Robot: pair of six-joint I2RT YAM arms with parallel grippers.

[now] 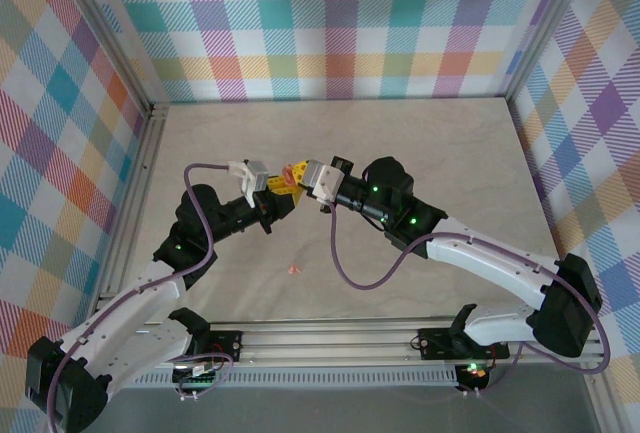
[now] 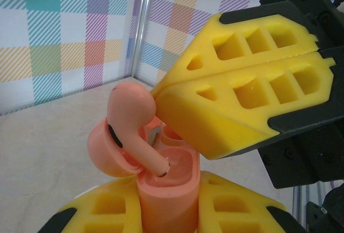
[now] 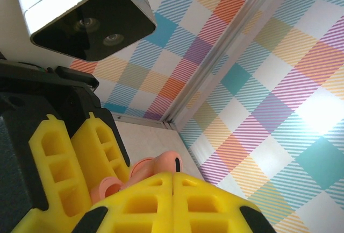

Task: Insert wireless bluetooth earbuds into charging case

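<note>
Left wrist view, nearest first: the left gripper (image 2: 169,211) has its yellow fingers (image 2: 102,214) clamped on either side of a salmon-pink charging case (image 2: 172,182), which it holds upright with its lid (image 2: 102,152) swung open to the left. A salmon-pink earbud (image 2: 129,117) is tilted at the case, its stem slanting across the open top and its rounded head well above the rim. Just behind it, the right gripper (image 2: 160,92) comes in from the right with its two fingers pressed flat together and nothing between them that I can see; their shared tip touches the earbud's head. Beyond that is the plaid wall (image 2: 64,28). From the top external view, a tiny pink item (image 1: 293,269), too small to name, lies on the table (image 1: 450,153) between the near edge and the arms. Farther on, the left gripper (image 1: 268,188) and right gripper (image 1: 296,175) meet tip to tip over the middle of the table.
</note>
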